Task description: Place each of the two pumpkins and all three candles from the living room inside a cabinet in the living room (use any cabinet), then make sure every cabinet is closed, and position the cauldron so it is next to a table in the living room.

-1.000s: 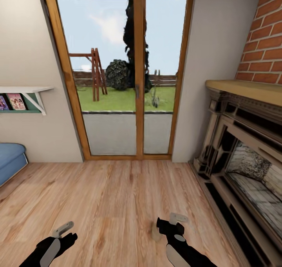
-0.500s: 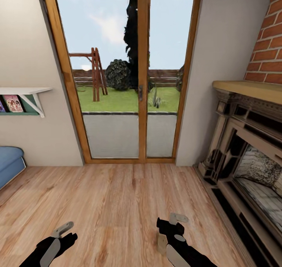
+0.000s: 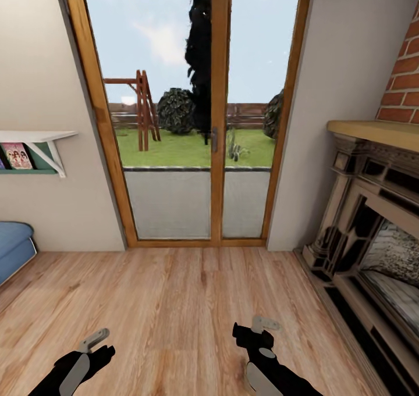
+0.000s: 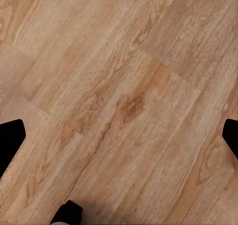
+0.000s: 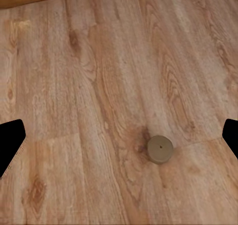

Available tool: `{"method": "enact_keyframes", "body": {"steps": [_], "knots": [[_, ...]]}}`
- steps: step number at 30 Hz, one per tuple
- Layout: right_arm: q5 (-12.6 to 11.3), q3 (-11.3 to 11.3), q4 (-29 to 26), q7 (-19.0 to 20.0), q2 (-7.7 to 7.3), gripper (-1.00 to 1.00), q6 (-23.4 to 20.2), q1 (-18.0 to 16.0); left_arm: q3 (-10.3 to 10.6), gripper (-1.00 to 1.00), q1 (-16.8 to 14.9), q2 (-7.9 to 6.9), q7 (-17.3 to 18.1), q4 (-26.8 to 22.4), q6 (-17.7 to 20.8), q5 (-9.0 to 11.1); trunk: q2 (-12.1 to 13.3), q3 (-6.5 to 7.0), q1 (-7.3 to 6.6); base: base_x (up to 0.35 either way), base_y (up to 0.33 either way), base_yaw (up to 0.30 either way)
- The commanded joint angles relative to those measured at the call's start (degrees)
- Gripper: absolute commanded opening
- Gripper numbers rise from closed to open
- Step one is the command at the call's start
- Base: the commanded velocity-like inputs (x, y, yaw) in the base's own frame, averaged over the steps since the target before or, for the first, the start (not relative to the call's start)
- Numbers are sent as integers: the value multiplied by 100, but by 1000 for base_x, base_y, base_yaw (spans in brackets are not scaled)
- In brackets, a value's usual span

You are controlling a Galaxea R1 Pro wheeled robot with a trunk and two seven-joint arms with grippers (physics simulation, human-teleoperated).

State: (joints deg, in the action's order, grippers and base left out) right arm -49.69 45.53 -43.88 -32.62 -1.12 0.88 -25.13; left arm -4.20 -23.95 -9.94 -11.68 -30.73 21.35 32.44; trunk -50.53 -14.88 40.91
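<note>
candle: a short stubby cylinder (image 5: 160, 149) stood upright on the wood floor (image 5: 99, 86) in the right wrist view, seen from above, with a small dark dot at the centre of its top. it looked tan there rather than pale grey, so its colour was hard to call.
place: it lay between the two dark fingertips in that view, nearer one of them, and touched neither.
right gripper: the gripper (image 3: 256, 329) hung low over the floor in the head view. its fingers (image 5: 11, 144) stood wide apart at the frame edges and held nothing.
left gripper: the left one (image 3: 96, 343) also hung low, its fingers (image 4: 10, 138) spread wide over bare boards, empty.
room: a glass door (image 3: 192, 117) faced the robot, a fireplace (image 3: 372, 233) stood on its right, and a shelf (image 3: 35, 146) and a blue seat (image 3: 14, 248) on its left.
handling: the candle was probably light and rigid, its smooth round side likely slick. being short, it could tip or roll if nudged off centre.
grip: the best hold seemed to be straight down, fingers closing on opposite sides of the wall near mid-height, centred on the dot.
risk: a fingertip landing on the top could knock it over.
</note>
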Motion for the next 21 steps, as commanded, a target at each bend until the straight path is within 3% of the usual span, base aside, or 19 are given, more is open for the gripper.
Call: {"method": "enact_keyframes", "body": {"steps": [1,9,21], "knots": [[-41,35,-9,-42,-7,100,9,-9,-2,100,-3,0,-36,-12,27,60,-6,-8,3,197,190,0],[-41,35,-10,-41,-5,100,9,-9,-2,100,-2,1,-36,-12,27,60,-6,-8,3,204,91,0],[-41,35,-9,-42,-5,100,9,-9,3,100,-1,1,-36,-12,27,60,-6,-8,3,214,-124,0]]}}
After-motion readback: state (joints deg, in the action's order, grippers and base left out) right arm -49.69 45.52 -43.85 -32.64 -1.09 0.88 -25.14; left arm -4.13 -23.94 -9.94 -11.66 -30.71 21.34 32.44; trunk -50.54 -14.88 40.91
